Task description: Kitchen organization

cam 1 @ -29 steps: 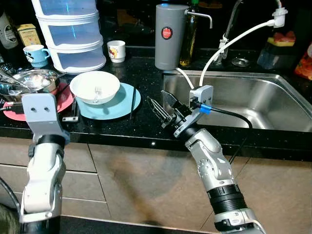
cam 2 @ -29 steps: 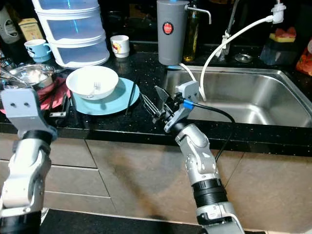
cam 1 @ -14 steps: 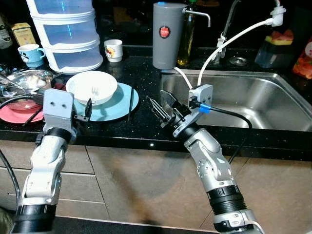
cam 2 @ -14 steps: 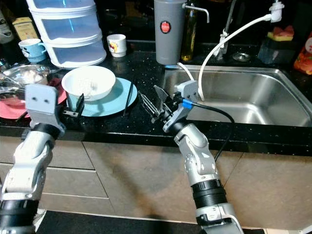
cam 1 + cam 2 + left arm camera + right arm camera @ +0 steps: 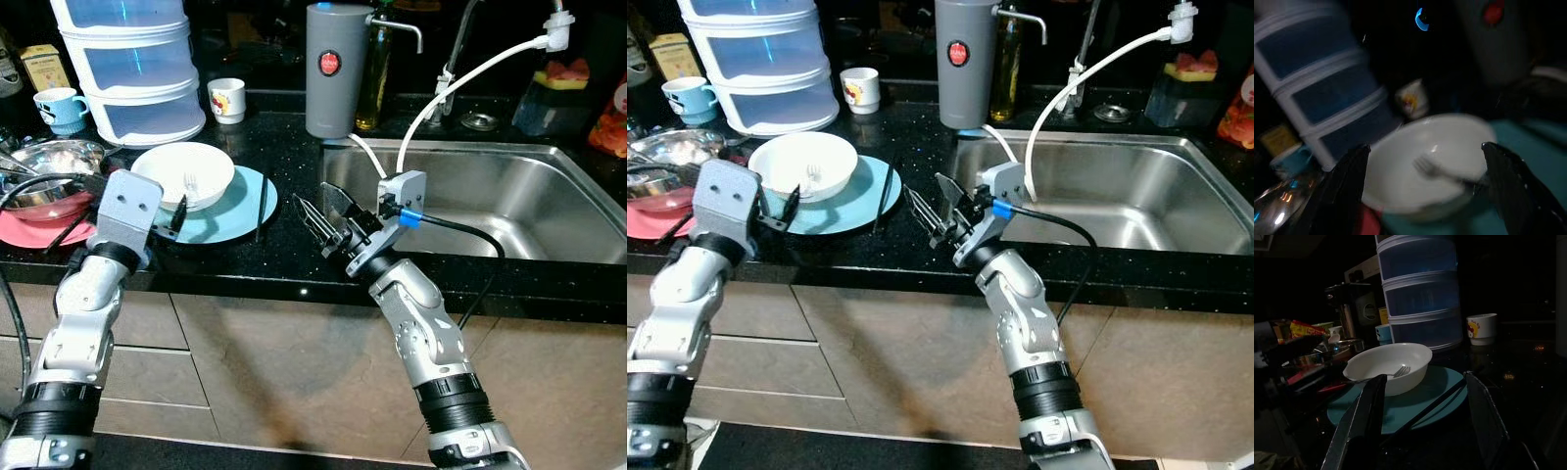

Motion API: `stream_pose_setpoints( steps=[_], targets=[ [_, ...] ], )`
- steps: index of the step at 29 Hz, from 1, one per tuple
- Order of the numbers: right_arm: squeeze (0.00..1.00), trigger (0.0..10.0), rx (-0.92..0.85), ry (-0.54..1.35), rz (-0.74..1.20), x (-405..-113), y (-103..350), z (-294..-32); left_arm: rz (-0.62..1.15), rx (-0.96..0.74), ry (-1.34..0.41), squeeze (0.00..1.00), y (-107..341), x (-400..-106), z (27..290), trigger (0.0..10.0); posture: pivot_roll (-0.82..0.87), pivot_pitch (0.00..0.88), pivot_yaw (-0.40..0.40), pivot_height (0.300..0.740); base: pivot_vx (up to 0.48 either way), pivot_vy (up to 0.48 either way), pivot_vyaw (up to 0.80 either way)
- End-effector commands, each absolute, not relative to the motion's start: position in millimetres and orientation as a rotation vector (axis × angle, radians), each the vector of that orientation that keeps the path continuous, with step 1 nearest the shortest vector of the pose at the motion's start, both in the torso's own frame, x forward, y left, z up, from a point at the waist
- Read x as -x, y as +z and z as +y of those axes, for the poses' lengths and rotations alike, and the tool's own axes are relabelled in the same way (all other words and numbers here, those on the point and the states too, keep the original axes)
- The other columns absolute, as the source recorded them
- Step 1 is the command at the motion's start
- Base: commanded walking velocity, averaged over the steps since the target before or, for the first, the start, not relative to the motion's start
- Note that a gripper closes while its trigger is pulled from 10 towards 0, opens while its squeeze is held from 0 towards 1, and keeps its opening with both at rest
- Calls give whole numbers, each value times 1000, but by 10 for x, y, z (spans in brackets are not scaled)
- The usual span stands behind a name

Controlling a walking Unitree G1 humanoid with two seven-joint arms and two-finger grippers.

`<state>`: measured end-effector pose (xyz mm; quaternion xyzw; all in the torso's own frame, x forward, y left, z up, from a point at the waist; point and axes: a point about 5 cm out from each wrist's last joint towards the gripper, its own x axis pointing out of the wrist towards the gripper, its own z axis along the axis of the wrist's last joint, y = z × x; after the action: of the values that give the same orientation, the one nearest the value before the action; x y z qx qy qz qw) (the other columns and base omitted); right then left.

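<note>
A white bowl (image 5: 184, 174) with a fork (image 5: 192, 183) in it stands on a blue plate (image 5: 240, 201) on the black counter. A pair of dark chopsticks (image 5: 261, 194) lies across the plate's right side. My left gripper (image 5: 174, 217) is open at the bowl's near left side, about level with its rim; in the left wrist view the bowl (image 5: 1425, 166) sits between its spread fingers (image 5: 1349, 181). My right gripper (image 5: 318, 211) hovers open over the counter just right of the plate, pointing at the chopsticks (image 5: 1425, 409) and bowl (image 5: 1388, 364).
A pink plate (image 5: 29, 227) and a steel bowl (image 5: 49, 162) sit left of the blue plate. Stacked clear containers (image 5: 127, 59), a blue cup (image 5: 59, 108) and a white cup (image 5: 227, 100) stand behind. A grey canister (image 5: 328, 70) and the steel sink (image 5: 509, 196) are to the right.
My left arm has swung rightwards and forward, bringing its gripper from over the pink plate up to the white bowl. The right arm has held still.
</note>
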<state>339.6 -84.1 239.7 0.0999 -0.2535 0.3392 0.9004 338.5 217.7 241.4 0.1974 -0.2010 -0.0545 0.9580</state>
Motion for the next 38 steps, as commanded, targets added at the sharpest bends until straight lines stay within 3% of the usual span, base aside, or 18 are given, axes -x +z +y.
stream_pose_setpoints(
  steps=[1, 6, 21, 29, 32, 38],
  targets=[
    [0, 10000, -212, 704, -533, -3377, 2407, -846, -432, -375, -141, 0, 2423, -3386, 2129, 10000, 142, 85, 39, 740, 0, 0, 0],
    [0, 10000, -210, 706, -534, -3376, 2405, -850, -435, -233, -236, 0, 2374, -3394, 1958, 10000, 140, 85, 38, 740, 0, 0, 0],
    [0, 10000, -211, 716, -514, -3370, 2373, -829, -282, -510, -187, 0, 2220, -3523, 2107, 10000, 140, 82, 41, 740, 0, 0, 0],
    [0, 10000, -211, 907, -404, -3255, 2238, -679, -283, -580, -194, 0, 2225, -3573, 2095, 10000, 137, 84, 39, 740, 0, 0, 0],
    [0, 10000, -167, 1090, -362, -3085, 2166, -561, -279, -601, -199, 0, 2214, -3597, 2088, 10000, 135, 83, 40, 740, 0, 0, 0],
    [0, 10000, -121, 1133, -359, -3021, 2133, -512, -279, -624, -209, 0, 2208, -3604, 2072, 10000, 134, 80, 40, 740, 0, 0, 0]
  ],
)
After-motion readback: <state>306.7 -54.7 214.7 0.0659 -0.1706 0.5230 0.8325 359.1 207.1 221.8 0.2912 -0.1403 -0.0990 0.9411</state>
